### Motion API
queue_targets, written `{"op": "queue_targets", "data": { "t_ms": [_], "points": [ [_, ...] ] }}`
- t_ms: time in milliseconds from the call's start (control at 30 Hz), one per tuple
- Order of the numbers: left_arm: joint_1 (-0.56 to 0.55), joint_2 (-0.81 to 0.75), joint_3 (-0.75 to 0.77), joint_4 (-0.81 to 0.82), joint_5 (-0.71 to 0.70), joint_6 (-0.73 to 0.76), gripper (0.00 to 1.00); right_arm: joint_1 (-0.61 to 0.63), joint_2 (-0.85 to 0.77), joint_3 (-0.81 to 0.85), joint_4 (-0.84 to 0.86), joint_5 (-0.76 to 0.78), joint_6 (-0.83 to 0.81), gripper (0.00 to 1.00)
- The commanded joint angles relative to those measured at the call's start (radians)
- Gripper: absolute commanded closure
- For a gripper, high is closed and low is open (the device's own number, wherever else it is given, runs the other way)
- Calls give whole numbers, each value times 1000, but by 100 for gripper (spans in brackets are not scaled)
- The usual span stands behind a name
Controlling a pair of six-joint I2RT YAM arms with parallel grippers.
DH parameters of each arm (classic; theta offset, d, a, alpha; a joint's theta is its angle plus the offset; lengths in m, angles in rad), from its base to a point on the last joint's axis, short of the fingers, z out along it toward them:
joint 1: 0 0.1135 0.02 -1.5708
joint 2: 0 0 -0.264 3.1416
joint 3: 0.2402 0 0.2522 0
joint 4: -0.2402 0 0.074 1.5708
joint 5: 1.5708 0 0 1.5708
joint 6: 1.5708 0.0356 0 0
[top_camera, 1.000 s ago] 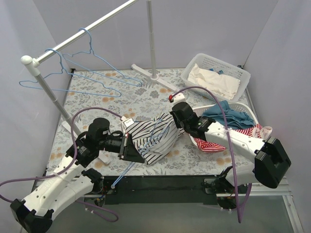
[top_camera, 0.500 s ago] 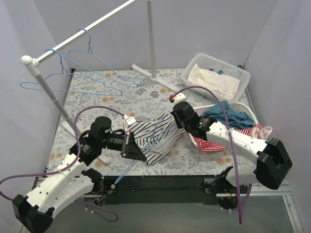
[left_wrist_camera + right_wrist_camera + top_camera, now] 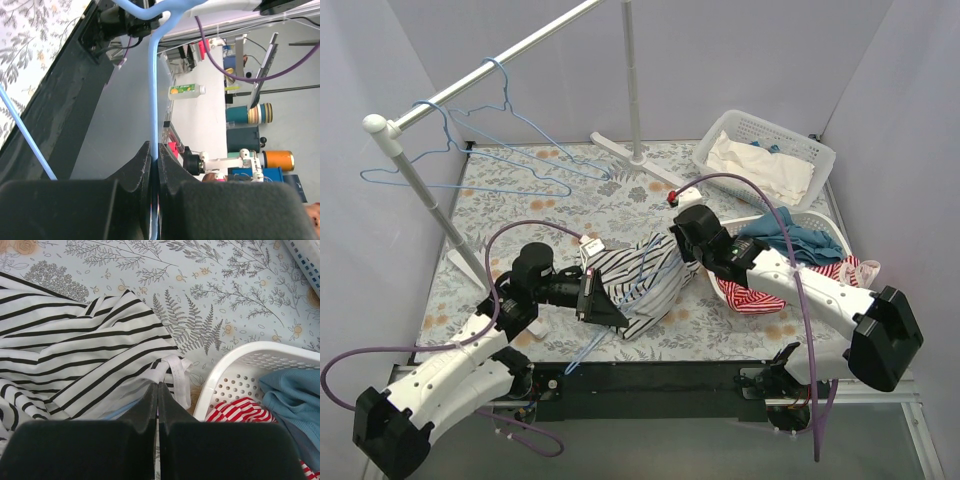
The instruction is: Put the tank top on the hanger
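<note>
The tank top (image 3: 638,282), white with thin black stripes, lies bunched between my two grippers near the table's front; it fills the left of the right wrist view (image 3: 75,360). My right gripper (image 3: 158,386) is shut on its white strap edge (image 3: 172,367), beside a white basket. The light-blue wire hanger (image 3: 582,352) runs under and through the top. My left gripper (image 3: 596,305) is shut on the hanger wire (image 3: 153,90), which passes straight between its closed jaws in the left wrist view (image 3: 154,152).
Two more blue hangers (image 3: 470,140) hang on the rail (image 3: 490,68) at back left. A white basket (image 3: 798,262) with teal-blue cloth and a red-and-white striped garment (image 3: 760,298) sits right of the top. Another basket (image 3: 765,155) stands at back right.
My left gripper has pushed right and slightly forward with the hanger, further under the tank top. The top has bunched narrower. The right gripper has barely moved.
</note>
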Motion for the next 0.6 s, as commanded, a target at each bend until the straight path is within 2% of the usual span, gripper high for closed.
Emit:
{"op": "queue_targets", "data": {
  "t_ms": [0,300,367,567],
  "points": [
    [-6,9,-46,241,15,-46,100,3,-67,33,10,-37,34,99],
    [-6,109,-133,563,17,-135,100,3,-166,35,-18,-83,67,99],
    [-6,129,-159,691,17,-170,100,3,-188,33,-16,-96,71,99],
    [-6,187,-213,917,-9,-244,100,3,-235,18,-9,-154,82,99]
  ]
}}
